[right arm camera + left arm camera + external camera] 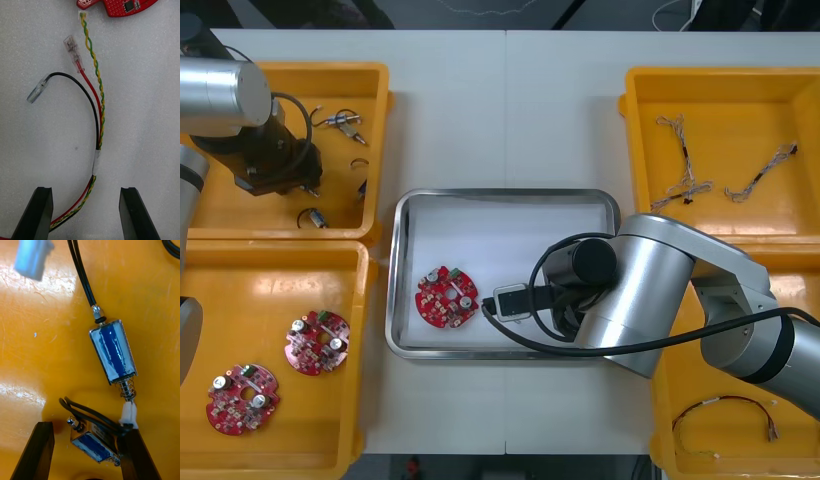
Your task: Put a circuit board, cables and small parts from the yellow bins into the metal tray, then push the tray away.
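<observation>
Both wide open, the left hand (85,427) may lift two tangled parts (112,352) from the upper-left bin (240,215), and the right hand (86,189) may snag the cable (98,123).

A pale, matt white tabletop (510,110) carries everything here. 1 thin straight seam (506,100) runs from its far edge toward the middle and splits the surface into 2 panels, the left a shade whiter than the right. Bare stretches show along the far edge, down the middle and near the near edge. Beyond the far edge lies a dark floor (410,12). On it, near the seam's end, rests a thin pale squiggled wire (480,6), and toward the far right corner a light looped cord (672,12). Below the near edge, some small red specks (415,465) sit in a dark strip; what they are cannot be told.
</observation>
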`<state>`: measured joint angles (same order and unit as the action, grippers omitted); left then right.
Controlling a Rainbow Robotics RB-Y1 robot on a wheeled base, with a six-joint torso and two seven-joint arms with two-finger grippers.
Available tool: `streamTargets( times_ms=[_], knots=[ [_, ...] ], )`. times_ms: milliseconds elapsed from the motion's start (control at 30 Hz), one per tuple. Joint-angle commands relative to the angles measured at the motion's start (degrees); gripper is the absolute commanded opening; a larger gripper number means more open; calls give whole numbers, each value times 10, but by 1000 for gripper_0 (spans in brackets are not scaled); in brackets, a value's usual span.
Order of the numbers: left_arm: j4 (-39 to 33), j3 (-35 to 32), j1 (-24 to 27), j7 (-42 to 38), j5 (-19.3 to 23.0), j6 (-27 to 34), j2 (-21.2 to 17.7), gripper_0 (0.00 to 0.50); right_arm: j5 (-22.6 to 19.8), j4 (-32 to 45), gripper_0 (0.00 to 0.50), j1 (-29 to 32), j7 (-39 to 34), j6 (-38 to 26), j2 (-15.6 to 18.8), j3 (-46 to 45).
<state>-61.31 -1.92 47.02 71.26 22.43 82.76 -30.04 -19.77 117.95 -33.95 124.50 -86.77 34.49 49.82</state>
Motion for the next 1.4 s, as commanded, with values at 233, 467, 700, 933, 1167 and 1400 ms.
streamTargets(
  times_ms=[233,467,700,933,1167,1400],
  knots=[
    [-15,-5,24,-17,-9,14,-18,1,3,61,500,-10,3,-100,-36,-75],
    [-69,-22,24,-7,-18,79,-21,0,-13,104,500,-11,0,-176,-51,-139],
    [-162,-41,25,-1,-13,185,-22,0,-32,173,500,-11,-15,-232,-54,-239],
    [-264,-12,24,-11,8,272,-8,2,-41,211,500,-11,-45,-232,-38,-327],
    [-344,27,24,-54,42,272,20,2,-101,193,500,-10,-169,-232,-6,-426],
    [-396,103,24,-156,92,272,37,3,-148,153,500,-11,-281,-232,23,-515]
  ],
)
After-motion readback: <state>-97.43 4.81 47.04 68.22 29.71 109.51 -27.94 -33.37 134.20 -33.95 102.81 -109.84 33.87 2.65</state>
